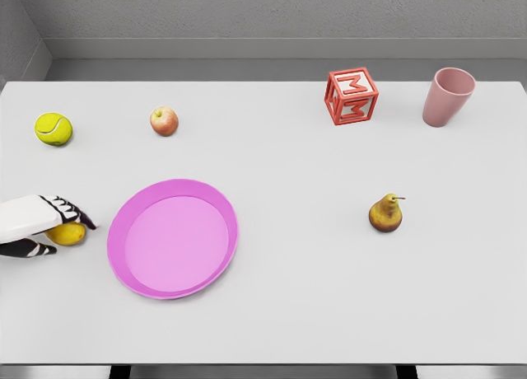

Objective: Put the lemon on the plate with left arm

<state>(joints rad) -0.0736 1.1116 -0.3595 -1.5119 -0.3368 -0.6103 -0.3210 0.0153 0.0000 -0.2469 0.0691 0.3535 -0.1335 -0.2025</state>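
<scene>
The yellow lemon [67,234] lies on the white table at the left edge, just left of the pink plate [210,202]. My left hand [58,226] comes in from the left and sits over the lemon, fingers curved above it and thumb below, partly covering it. Whether the fingers press on the lemon cannot be told. The plate holds nothing. The right arm is out of view.
A tennis ball [53,128] and an apple [164,120] sit at the back left. A red letter block [352,95] and a pink cup [448,96] stand at the back right. A pear [385,213] lies right of the plate.
</scene>
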